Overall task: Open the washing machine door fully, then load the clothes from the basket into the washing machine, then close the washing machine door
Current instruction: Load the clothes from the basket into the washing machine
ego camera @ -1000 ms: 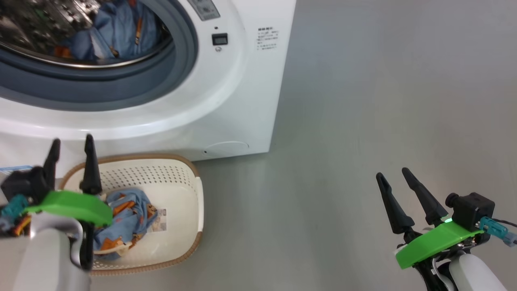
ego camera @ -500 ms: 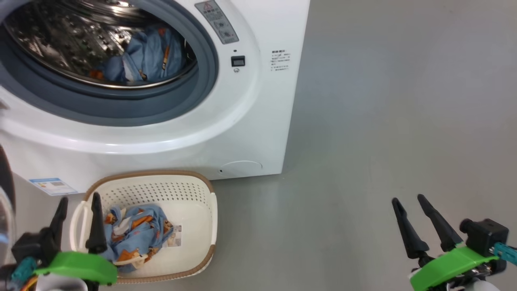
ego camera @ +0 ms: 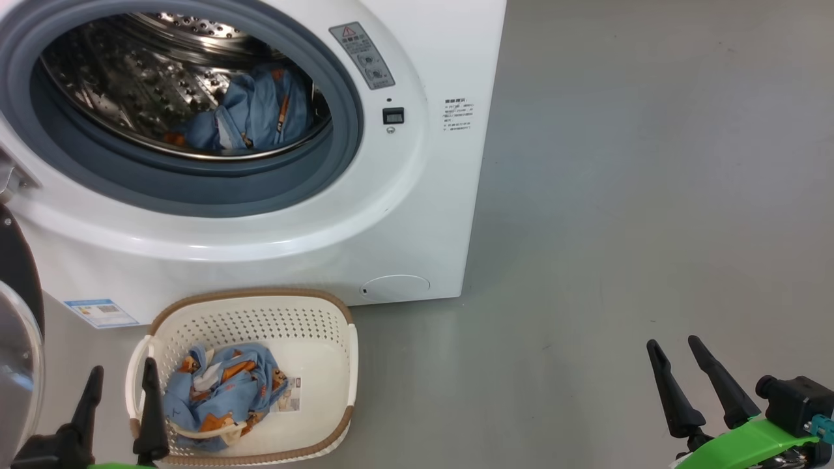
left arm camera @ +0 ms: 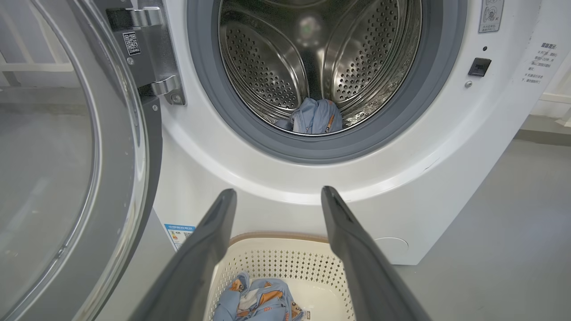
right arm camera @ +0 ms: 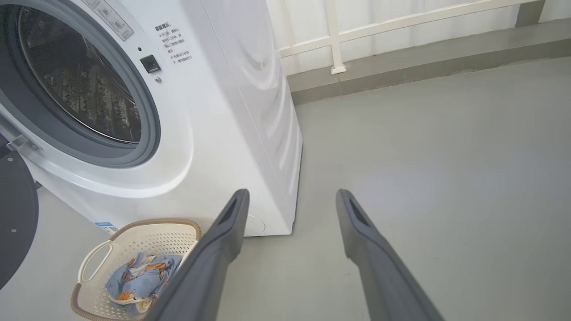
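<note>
**Head camera lifts; both jaws spread, half the load in the basket**

Since a second ago the head camera has tilted up: the washing machine (ego camera: pixel 417 215) has slid down the head view and more of its drum (ego camera: pixel 130 85) shows. Against the basket (ego camera: pixel 260 312), the left gripper (ego camera: pixel 124 368) now sits lower, with its fingertips by the near left corner instead of over the far rim.

Its jaws are spread wide and hold nothing. In the head view one finger crosses the basket's left handle; whether it touches cannot be told. In the left wrist view the left gripper (left arm camera: pixel 277 191) points at the machine's front, just under the grey gasket (left arm camera: pixel 312 151), with the basket (left arm camera: pixel 285 263) below and between the fingers.

The right gripper (ego camera: pixel 672 341) hangs well apart from the machine over bare grey floor (ego camera: pixel 619 195), its jaws also spread and empty. In the right wrist view it (right arm camera: pixel 292 191) points past the machine's right front corner.

The washing machine door (left arm camera: pixel 67 178) is swung open on the robot's left, its hinge (left arm camera: pixel 156 84) bare. The clothes (ego camera: pixel 218 391) lie bunched in the near left part of the basket, beside the paper label (ego camera: pixel 291 394) on its base. A second blue garment (ego camera: pixel 254 117) lies at the bottom of the drum. The basket stands on the floor just in front of the machine, between the blue energy sticker (ego camera: pixel 101 312) and the round service flap (ego camera: pixel 395 286).
</note>
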Controlling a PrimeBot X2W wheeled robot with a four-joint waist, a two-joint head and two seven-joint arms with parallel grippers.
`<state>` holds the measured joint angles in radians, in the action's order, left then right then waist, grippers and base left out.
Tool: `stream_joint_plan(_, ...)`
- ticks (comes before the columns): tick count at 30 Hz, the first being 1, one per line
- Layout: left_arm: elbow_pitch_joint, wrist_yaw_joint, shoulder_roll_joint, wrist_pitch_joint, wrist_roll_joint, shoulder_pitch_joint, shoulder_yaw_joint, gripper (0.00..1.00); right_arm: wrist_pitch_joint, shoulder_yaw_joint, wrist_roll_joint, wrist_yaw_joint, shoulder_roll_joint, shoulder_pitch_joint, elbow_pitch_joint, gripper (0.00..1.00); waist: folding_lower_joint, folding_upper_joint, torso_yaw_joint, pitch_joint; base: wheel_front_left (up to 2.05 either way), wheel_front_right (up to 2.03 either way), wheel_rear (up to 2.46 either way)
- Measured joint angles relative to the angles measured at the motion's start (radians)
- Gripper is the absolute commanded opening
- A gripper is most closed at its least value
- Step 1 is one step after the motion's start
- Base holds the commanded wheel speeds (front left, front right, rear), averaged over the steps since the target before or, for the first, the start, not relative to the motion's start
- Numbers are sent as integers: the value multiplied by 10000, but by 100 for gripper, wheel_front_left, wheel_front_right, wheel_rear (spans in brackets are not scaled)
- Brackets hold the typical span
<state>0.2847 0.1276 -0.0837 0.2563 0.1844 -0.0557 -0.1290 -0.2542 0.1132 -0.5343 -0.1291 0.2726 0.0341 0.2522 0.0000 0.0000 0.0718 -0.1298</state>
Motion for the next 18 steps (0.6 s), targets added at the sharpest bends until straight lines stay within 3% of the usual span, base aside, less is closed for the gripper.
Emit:
stream_joint_plan(11, -240, 0, 203, 0, -71, 149, -10, 100, 0, -61, 0, 0, -98, -130, -54, 100, 0, 0, 33, -55, 0, 0, 0)
stream_joint_plan(18, 692, 0, 169, 0, -65, 99, 362, 100, 0, 13, 6, -2, -180, -97, -115, 100, 0, 0, 52, -381, 0, 0, 0)
